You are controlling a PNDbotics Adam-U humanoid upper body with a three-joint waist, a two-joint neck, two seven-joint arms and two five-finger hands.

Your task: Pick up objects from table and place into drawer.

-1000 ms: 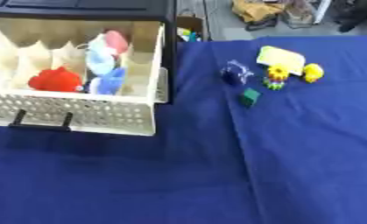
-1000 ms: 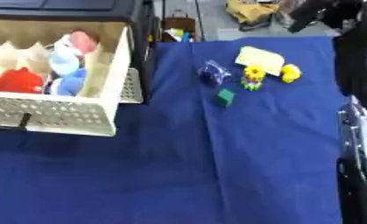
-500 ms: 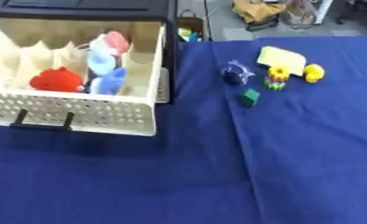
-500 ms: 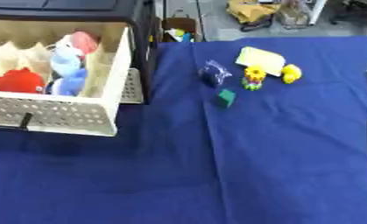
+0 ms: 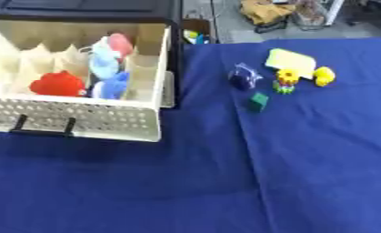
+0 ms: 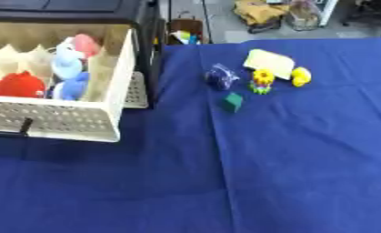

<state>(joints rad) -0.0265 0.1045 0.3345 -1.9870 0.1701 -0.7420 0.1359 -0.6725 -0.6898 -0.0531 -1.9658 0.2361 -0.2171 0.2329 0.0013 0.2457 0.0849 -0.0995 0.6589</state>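
No robot hand shows in either view, so whether either one is open or holding anything cannot be told. The drawer (image 5: 106, 123) stands open with soft toys already inside. The things left to pick lie on the counter (image 5: 304, 173) to the right of the drawer: a dark blue toy (image 5: 243, 77), green block (image 5: 259, 101), flower toy (image 5: 287, 80), yellow duck (image 5: 324, 76) and pale yellow card (image 5: 291, 61). By that layout, the right arm is probably nearer.

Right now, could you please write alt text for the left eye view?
An open cream drawer holding red, blue and pink toys sits left on a blue tablecloth. To its right lie a green block, dark blue toy, sunflower toy, yellow duck and pale yellow card.
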